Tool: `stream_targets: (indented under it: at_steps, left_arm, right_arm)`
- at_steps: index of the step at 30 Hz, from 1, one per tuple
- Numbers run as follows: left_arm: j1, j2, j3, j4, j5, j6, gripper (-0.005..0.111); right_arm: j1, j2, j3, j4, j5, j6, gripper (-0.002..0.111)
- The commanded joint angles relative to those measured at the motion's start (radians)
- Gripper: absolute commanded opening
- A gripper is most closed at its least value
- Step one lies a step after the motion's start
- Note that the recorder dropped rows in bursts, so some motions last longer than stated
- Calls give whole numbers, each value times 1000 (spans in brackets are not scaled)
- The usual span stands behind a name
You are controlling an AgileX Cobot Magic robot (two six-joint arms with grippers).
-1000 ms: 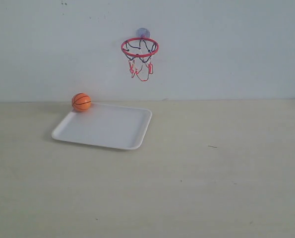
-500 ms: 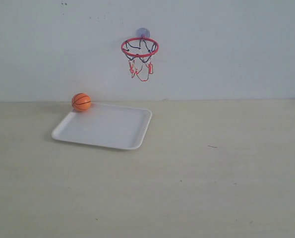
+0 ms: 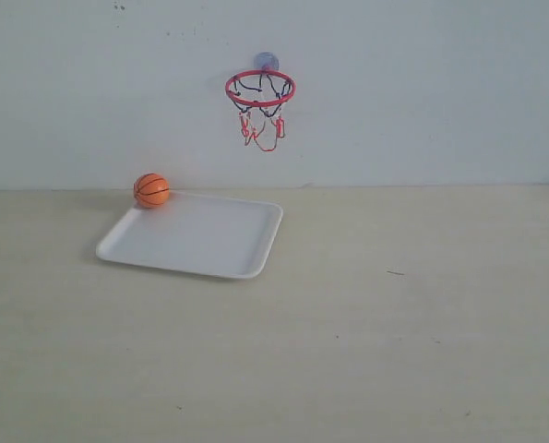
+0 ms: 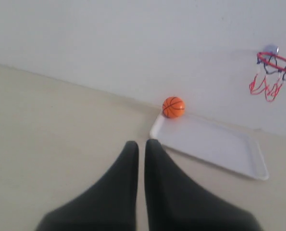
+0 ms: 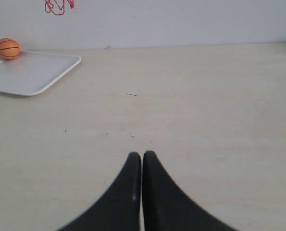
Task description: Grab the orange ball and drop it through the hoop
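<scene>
The orange ball (image 3: pixel 151 190) rests at the far left corner of the white tray (image 3: pixel 200 242); the wrist views show the orange ball (image 4: pixel 173 107) (image 5: pixel 7 48) there too. The hoop (image 3: pixel 260 89) with its red ring and string net hangs on the wall above the tray's right part. Neither arm appears in the exterior view. My left gripper (image 4: pixel 141 143) is shut and empty, well short of the tray's near corner. Far from the ball, my right gripper (image 5: pixel 142 155) is also shut over bare table. Only the net's lower strings (image 5: pixel 58 6) show in the right wrist view.
A pale wooden table (image 3: pixel 394 323) runs up to a plain white wall (image 3: pixel 422 92). A small dark mark (image 3: pixel 396 272) lies on the table right of the tray.
</scene>
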Motion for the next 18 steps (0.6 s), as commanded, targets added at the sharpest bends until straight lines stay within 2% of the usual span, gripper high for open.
stream_targets:
  at_steps: [1,4,18]
  left_arm:
    - [0,-4,7,-83,75,281,4]
    - [0,-4,7,-67,119,299,4]
    - [0,-4,7,-74,116,294,4]
  right_arm:
    - [-4,-5,-1,-6,-11,-4,0]
    - [-4,-5,-1,-6,-11,-4,0]
    - [-4,-5,-1,-6,-11,-4,0]
